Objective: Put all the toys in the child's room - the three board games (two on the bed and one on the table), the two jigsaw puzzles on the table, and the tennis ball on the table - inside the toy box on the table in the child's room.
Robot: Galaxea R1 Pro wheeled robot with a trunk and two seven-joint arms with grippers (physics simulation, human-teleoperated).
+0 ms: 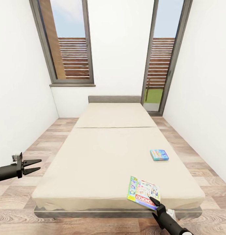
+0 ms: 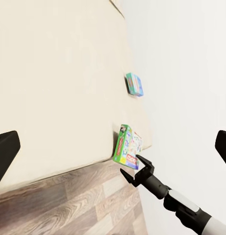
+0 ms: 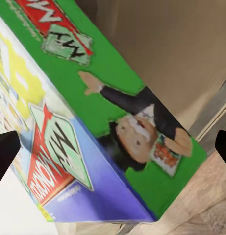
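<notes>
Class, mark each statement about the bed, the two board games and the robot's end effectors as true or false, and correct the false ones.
1. Two board games lie on the bed. True: a Monopoly box and a smaller blue box.
2. The Monopoly box lies at the head of the bed by the windows. False: it lies at the near edge, on the robot's right.
3. The right end effector is at the Monopoly box's near edge. True.
4. The left end effector grips the blue box. False: it is open, off the bed's left side above the floor.
5. The two boxes are stacked. False: they lie apart.
</notes>
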